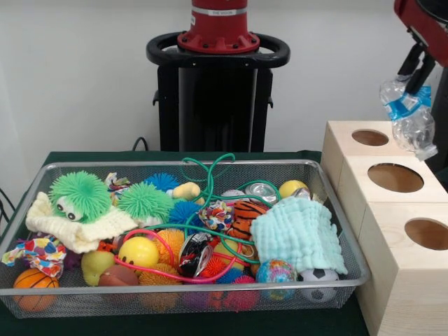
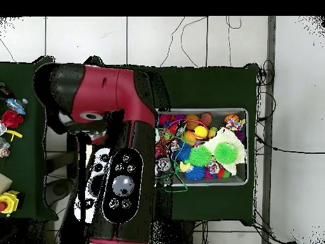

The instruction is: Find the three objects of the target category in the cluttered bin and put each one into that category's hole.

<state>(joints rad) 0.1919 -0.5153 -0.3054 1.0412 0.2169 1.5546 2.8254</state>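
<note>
The robot's gripper (image 1: 418, 73), closed on a crumpled clear plastic bottle (image 1: 409, 115), holds it to the right of the wooden box's farthest hole (image 1: 369, 137), apparently to drop it in.

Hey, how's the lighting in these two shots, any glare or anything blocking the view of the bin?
Front view: even, soft light, with small highlights on the silver can and the crumpled plastic bottle held in the gripper; the wire bin is fully visible. Overhead view: the robot arm covers the bin's left part and the wooden boxes; white floor tiles look bright.
</note>
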